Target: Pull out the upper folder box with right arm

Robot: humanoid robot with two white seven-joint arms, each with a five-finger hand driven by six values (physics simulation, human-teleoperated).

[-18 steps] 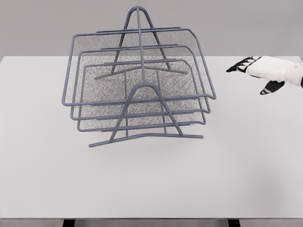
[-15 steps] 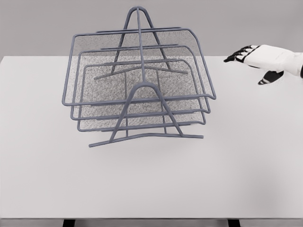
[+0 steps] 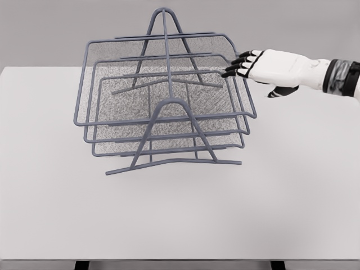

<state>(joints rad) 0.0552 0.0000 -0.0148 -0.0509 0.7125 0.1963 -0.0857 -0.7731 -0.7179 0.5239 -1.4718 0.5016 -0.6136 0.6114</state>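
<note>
A blue-grey wire folder rack [image 3: 169, 163] with three stacked mesh trays stands on the white table [image 3: 180, 214], left of centre. The upper tray [image 3: 163, 79] is the widest and sits level in the rack. My right hand [image 3: 239, 64] comes in from the right edge, white with black fingertips. Its fingers [image 3: 243, 56] are spread and reach the upper tray's right rim near the back corner. It holds nothing. The left arm is out of view.
The rack's A-shaped end frames rise at the front [image 3: 171, 104] and at the back [image 3: 163, 11]. The table's front edge runs along the bottom of the picture.
My right hand has moved left and slightly up, from well off to the right of the rack to the upper tray's right rim. The rack has not moved.
</note>
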